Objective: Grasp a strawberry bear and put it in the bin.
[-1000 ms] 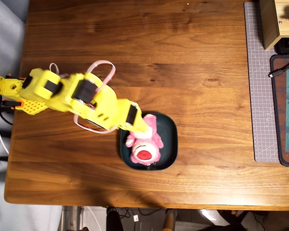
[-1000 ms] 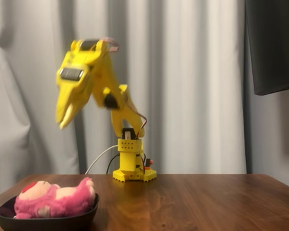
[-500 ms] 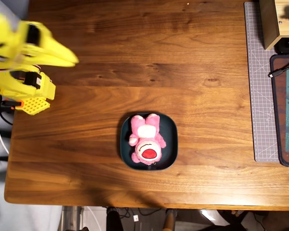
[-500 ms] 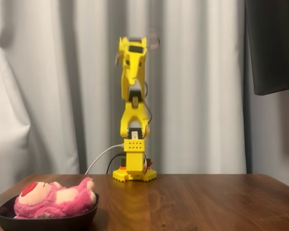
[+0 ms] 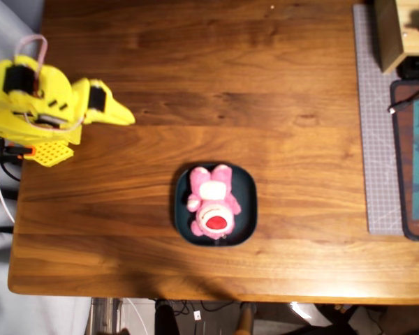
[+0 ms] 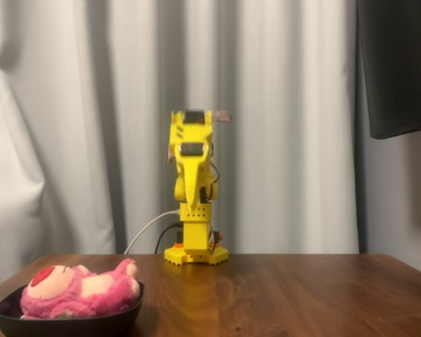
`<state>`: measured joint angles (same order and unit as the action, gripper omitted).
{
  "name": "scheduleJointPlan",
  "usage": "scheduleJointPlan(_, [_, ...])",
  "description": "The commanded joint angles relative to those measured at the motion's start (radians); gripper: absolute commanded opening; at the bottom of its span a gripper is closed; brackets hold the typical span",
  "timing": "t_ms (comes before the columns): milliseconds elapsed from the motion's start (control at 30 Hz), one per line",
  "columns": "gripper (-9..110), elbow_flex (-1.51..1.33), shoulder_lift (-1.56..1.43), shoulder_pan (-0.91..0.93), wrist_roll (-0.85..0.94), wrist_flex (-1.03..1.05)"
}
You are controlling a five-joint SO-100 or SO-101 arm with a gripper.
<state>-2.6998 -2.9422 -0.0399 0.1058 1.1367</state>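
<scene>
Lying on its back inside the bin (image 5: 247,209), the bear (image 5: 211,204) looks delivered, so the task seems done. The arm is folded back over its base at the worktop (image 5: 265,84) edge, claw (image 5: 126,116) empty and apparently closed, well apart from the bin.

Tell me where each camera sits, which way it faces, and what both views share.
Overhead view: above the wooden table, looking straight down; the yellow arm is folded at the left edge, its gripper pointing right.
Fixed view: at table height on the far side from the arm, facing its upright front and the white curtain.
Shared: the strawberry bear lying in the bin, and the arm.
</scene>
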Motion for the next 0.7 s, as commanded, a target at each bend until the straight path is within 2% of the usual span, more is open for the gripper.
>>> scheduleJointPlan(0, [16, -0.249, -0.43, -0.021, 0.021, 0.028])
scheduleJointPlan(100, [16, -0.353, -0.439, -0.034, 0.052, 0.038])
scheduleJointPlan(133, [11, -0.377, -0.439, 0.003, 0.077, 0.048])
scheduleJointPlan(233, [10, -0.373, -0.439, 0.018, 0.077, 0.071])
scheduleJointPlan(333, [0, -0.373, -0.439, 0.017, 0.077, 0.071])
scheduleJointPlan(500, [0, -0.371, -0.439, -0.11, 0.061, 0.074])
scheduleJointPlan(667, [0, -0.367, -0.439, -0.106, 0.061, 0.094])
